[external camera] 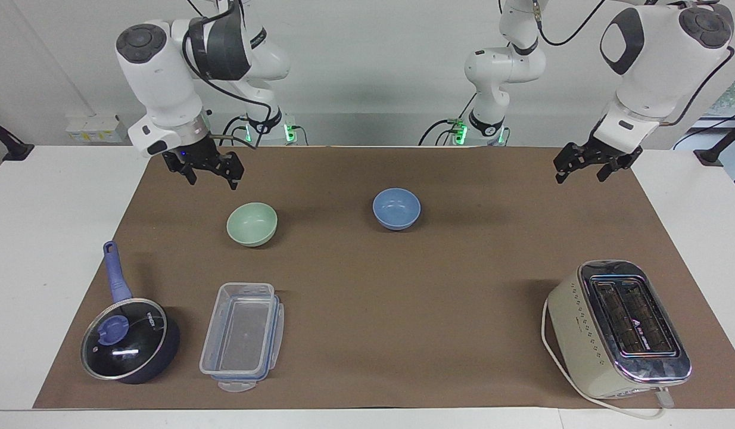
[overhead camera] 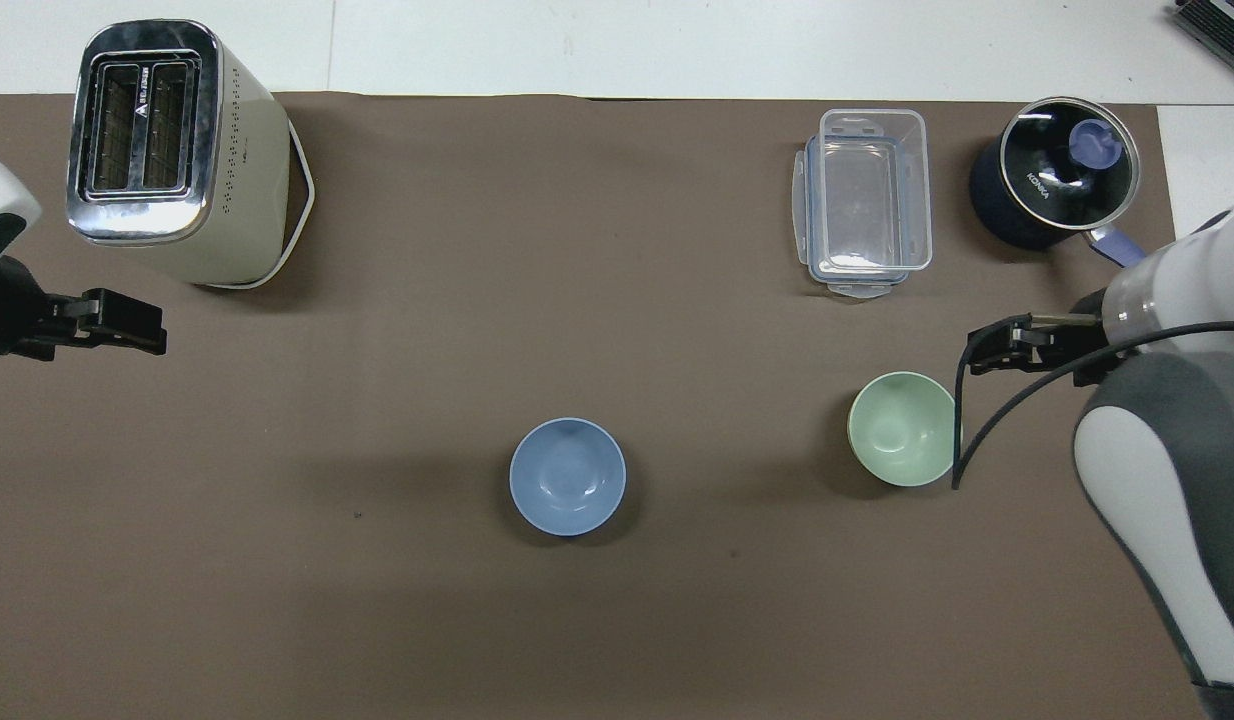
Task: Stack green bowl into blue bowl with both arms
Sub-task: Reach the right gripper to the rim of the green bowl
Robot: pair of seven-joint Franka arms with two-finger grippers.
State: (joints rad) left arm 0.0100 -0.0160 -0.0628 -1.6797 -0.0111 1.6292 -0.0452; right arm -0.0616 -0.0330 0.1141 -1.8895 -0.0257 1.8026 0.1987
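The pale green bowl (external camera: 252,223) (overhead camera: 905,428) sits upright on the brown mat toward the right arm's end. The periwinkle blue bowl (external camera: 396,208) (overhead camera: 567,476) stands alone near the mat's middle, a good bowl's width or more from the green one. My right gripper (external camera: 212,179) (overhead camera: 992,350) hangs open and empty above the mat, well higher than the green bowl's rim and not touching it. At the left arm's end, my left gripper (external camera: 581,171) (overhead camera: 127,322) is raised over the mat's edge, open and empty, well away from both bowls.
Farther from the robots stand a cream toaster (external camera: 617,328) (overhead camera: 167,150) at the left arm's end, and a clear plastic container (external camera: 242,333) (overhead camera: 867,200) and a dark blue lidded saucepan (external camera: 126,339) (overhead camera: 1057,175) at the right arm's end.
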